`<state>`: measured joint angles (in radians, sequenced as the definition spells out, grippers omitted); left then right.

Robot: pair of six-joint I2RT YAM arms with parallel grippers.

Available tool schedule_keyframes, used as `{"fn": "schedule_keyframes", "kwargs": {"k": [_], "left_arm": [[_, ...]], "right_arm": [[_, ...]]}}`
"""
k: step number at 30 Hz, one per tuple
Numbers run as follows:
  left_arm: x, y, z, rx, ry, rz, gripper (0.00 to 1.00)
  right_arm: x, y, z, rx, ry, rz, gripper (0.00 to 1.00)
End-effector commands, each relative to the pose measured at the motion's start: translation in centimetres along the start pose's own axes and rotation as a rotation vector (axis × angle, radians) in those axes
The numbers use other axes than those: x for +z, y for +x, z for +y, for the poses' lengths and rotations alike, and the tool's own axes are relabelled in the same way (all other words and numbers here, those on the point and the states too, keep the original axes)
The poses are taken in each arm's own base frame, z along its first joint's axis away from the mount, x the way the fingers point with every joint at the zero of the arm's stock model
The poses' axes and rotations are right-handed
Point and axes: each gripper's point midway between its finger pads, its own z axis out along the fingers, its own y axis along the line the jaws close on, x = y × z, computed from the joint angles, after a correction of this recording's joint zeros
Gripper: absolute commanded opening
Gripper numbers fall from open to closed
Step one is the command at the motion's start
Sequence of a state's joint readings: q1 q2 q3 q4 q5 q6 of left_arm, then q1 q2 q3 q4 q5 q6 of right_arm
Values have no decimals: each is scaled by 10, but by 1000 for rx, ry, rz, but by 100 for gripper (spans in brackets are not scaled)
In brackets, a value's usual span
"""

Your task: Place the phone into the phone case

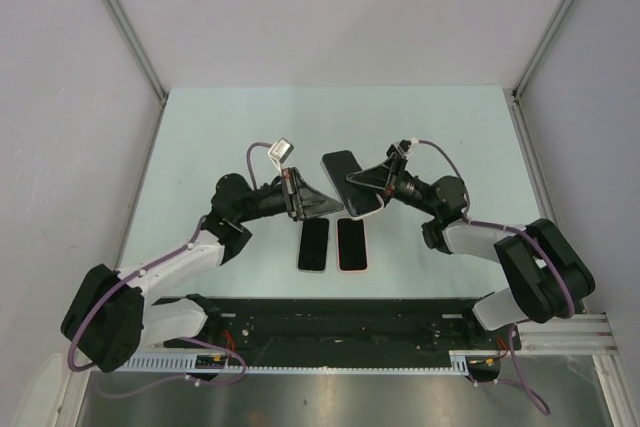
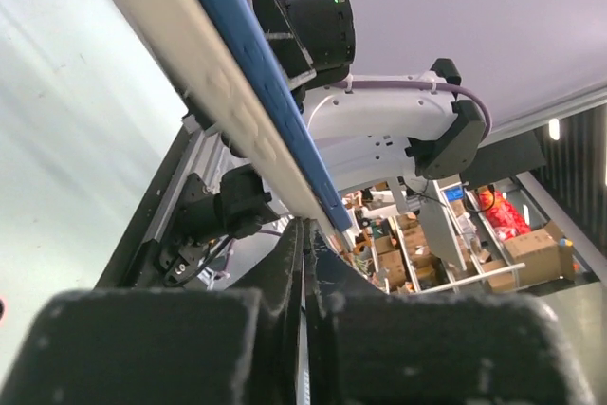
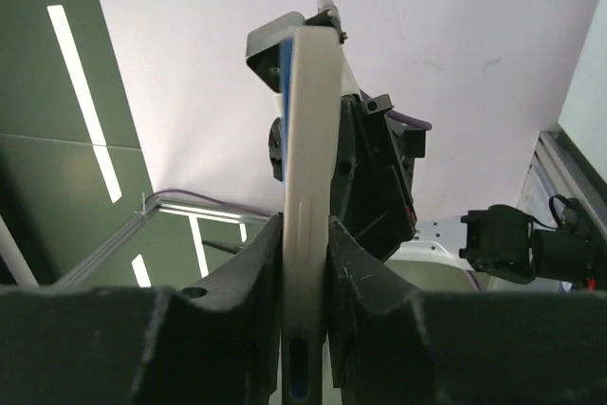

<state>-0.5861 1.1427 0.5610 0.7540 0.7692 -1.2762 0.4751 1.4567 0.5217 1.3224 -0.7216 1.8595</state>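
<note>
One phone (image 3: pixel 305 168), pale-edged, black-faced, seemingly cased

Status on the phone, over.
Right gripper shut on phone, lifted. Left gripper shut, tip beside it. Dark piece and pink-rimmed piece lie on table.
</note>
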Motion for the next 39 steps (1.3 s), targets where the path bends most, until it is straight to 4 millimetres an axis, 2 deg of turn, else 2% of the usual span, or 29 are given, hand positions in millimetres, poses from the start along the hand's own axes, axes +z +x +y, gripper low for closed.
{"fn": "schedule_keyframes", "kwargs": {"k": [1,3,4,6,9,10,13,14,16,17,18,21,26,30,33,36,37,38,39], "left_arm": [[6,-5,-17,64,55,1,0],[6,-6,-14,82,29,-8,0],[5,-4,-5,62,-16,1,0],[5,-8,-7,106,-37,-7,0],[3,-9,-9,143,-64,-4,0],[3,-11,-8,142,-88,-9,3],[-1,-13,-11,168,-99,-26,23],[-2,-12,-9,168,-102,-30,35],[-4,-14,-19,184,-60,-49,42],[-5,-12,-15,173,-56,-51,48],[-5,-13,-22,175,-20,-63,50],[-5,-11,-24,173,8,-63,55],[-2,-11,-13,155,-15,-58,55],[2,-10,-3,141,-36,-48,53],[6,-8,4,134,-47,-30,47],[7,-7,11,117,-60,-27,20],[7,-8,11,112,-64,-29,6],[7,-8,12,113,-70,-28,1],[7,-6,16,102,-93,-20,0]], "right_arm": [[4,38,48,-196,-224,110,27],[4,37,48,-204,-224,103,29],[4,37,47,-209,-225,102,27],[4,35,47,-215,-226,96,17],[4,32,47,-213,-224,86,12],[4,33,47,-211,-226,87,12],[4,31,49,-206,-229,82,12],[4,31,49,-201,-229,82,12],[3,32,52,-199,-235,82,12],[3,32,52,-197,-235,84,12],[2,32,53,-190,-237,82,12],[2,35,59,-187,-250,82,12],[1,39,66,-183,-269,82,12],[2,42,67,-171,-274,89,13],[5,48,64,-159,-268,108,18],[7,52,58,-149,-254,127,24],[7,53,58,-151,-254,131,26],[7,54,57,-157,-251,134,31],[7,53,55,-158,-248,133,33]]}}
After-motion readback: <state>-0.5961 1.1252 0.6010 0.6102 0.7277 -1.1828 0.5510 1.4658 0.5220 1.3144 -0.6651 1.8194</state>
